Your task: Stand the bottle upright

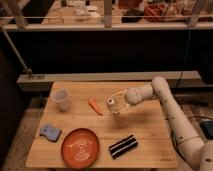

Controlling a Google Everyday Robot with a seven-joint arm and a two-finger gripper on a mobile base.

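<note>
the gripper (114,101) hung over the middle of the desk (150,127), a little right of centre, reached in from the right on the single pale arm (167,102). it was closed on the bottle (115,108), one finger on the far side and one on the near side. so the bottle did not lie off to any side of the gripper but sat inside it, at the tips. the bottle's whitish cap faced left and somewhat toward the near edge, with the tan body trailing right toward the wrist. its long axis looked closer to lying than to standing, tilted rather than upright. its lower side hung above the wood, though how far could not be told. by my reading, the next move turned on rolling the wrist to bring the cap up over the base, then setting it down on the bare wood right there. the carrot (95,106) lay just to the left and could be nudged if the bottle came down that way. counted: one bottle, one clear cup (61,99) at far left, one carrot, one blue sponge (50,132) at near left, one orange plate (80,147) near the front edge, and one dark striped packet (123,145) to the plate's right.
</note>
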